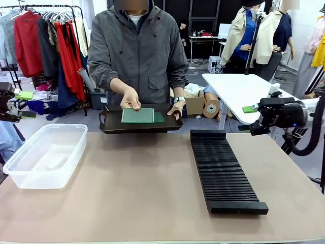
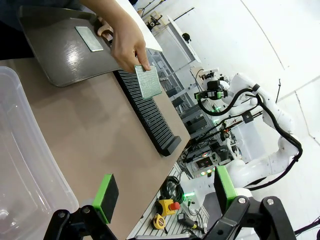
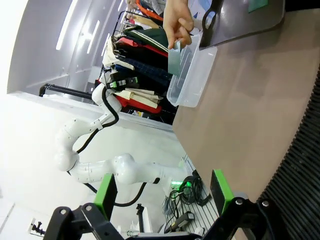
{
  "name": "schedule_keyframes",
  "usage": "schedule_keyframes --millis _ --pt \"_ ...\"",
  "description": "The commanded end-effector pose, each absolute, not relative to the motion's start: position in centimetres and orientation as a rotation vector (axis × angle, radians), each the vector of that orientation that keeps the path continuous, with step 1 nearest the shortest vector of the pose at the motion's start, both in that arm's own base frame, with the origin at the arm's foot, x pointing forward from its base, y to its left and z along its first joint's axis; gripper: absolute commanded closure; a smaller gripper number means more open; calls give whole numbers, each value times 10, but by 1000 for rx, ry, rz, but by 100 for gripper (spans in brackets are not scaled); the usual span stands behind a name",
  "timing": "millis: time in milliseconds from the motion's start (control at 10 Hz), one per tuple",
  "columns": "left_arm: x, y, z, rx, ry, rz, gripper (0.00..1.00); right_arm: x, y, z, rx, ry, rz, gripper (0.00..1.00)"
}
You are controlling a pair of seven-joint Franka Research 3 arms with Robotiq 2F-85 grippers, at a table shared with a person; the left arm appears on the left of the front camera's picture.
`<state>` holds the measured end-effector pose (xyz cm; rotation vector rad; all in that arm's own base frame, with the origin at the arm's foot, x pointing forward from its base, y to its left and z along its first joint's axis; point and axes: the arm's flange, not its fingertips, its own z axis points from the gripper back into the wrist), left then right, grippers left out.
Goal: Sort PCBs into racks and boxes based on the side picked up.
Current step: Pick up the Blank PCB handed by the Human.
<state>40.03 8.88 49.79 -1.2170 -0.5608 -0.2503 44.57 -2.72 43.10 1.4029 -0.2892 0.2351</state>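
Two-arm sorting station, seen across the table point(image 1: 142, 198) toward a person point(image 1: 137, 51) standing at its far side. On the robot's left a clear tub point(image 1: 30, 175) sits on the tabletop. On the robot's right, well apart from it, a long black ribbed rack point(image 1: 223, 170) lies with its length running from the near edge toward the far edge. Between them, at the far edge, the person holds a flat black tray point(image 1: 109, 126). One hand point(image 1: 176, 108) grips the tray's rim, and the other hand point(image 1: 131, 97) pinches a grid-faced PCB point(image 1: 137, 115) by one edge over the tray. In the wrist views this board hangs from the fingertips, clear of the tray floor. A second PCB point(image 1: 159, 117), darker green, lies flat on the tray, partly hidden behind the first in the front view. The left gripper point(image 2: 165, 192) hovers off the table's left side, near the tub, its green-padded fingers spread wide and holding nothing. The right gripper point(image 3: 162, 192) hovers off the table's right side, beyond the rack's far end, fingers likewise spread wide and empty.
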Motion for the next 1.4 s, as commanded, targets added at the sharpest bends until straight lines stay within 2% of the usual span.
schedule_keyframes --millis 0,500,1000,1300 --pt "400 89 500 -1223 -561 -242 0 468 -13 431 1403 -299 243 0" --pt "400 89 500 -1223 -561 -242 0 530 6 408 1409 -288 230 0" --pt "400 89 500 -1223 -561 -242 0 564 38 365 1494 -285 213 0" --pt "400 89 500 -1223 -561 -242 0 579 74 350 1481 -259 232 0"
